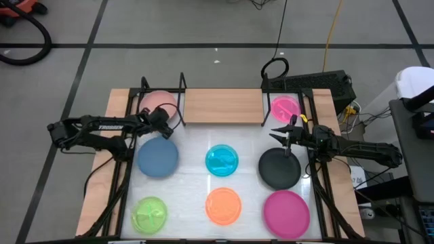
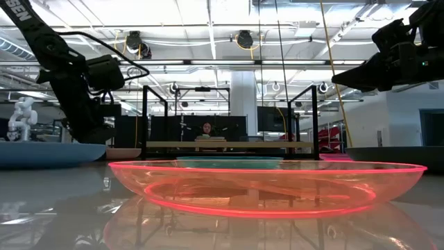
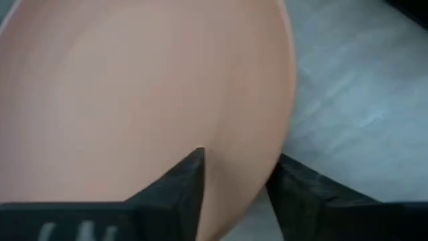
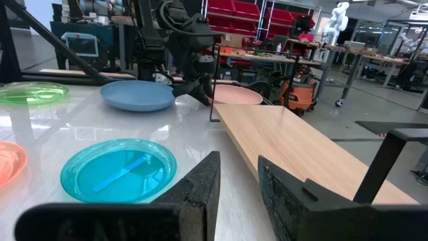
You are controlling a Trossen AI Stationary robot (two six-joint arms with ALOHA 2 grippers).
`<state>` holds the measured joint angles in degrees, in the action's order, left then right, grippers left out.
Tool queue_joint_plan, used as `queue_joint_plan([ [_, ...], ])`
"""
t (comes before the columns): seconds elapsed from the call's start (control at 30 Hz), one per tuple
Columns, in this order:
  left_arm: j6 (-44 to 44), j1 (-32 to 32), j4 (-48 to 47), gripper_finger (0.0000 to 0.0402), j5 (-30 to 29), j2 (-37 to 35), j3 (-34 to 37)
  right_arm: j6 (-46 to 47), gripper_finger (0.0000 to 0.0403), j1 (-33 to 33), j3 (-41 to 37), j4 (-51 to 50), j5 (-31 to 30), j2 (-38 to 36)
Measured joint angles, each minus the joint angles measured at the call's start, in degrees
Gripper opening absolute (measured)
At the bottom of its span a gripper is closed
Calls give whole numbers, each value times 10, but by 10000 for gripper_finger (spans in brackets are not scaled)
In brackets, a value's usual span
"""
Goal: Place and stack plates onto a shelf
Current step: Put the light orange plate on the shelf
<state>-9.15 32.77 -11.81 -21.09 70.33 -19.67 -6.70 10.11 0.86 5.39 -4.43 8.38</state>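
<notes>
Pale pink plate (image 1: 157,104) beside "TROSSEN"-lettered left arm (image 1: 102,127)

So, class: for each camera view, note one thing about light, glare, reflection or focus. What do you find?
High view: the white table glows bright around the cyan plate. Low view: the orange plate fills the foreground and mirrors in the glossy tabletop; ceiling strip lights glare. Left wrist view: the pink plate is a soft close blur. Right wrist view: the shelf is fairly sharp, the near fingers soft.

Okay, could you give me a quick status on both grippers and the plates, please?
Left gripper at pale pink plate left of shelf, rim between fingers. Right gripper open, empty, above black plate. Nothing in the way.
</notes>
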Motion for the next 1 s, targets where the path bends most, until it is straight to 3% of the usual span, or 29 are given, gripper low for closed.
queue_joint_plan([
  [0.17,7,0,4,63,6,-7,1,0,84,0,0,0,0,0],
  [0.3,16,0,10,24,1,-7,-2,0,84,0,0,0,0,0],
  [0.47,2,-11,-47,18,-4,-14,-47,0,84,0,0,0,0,0],
  [0.73,-25,-39,-213,11,-122,-52,-190,0,84,0,0,0,0,0],
  [1.0,56,-66,-248,11,-175,-86,-322,0,84,0,0,0,0,0],
])
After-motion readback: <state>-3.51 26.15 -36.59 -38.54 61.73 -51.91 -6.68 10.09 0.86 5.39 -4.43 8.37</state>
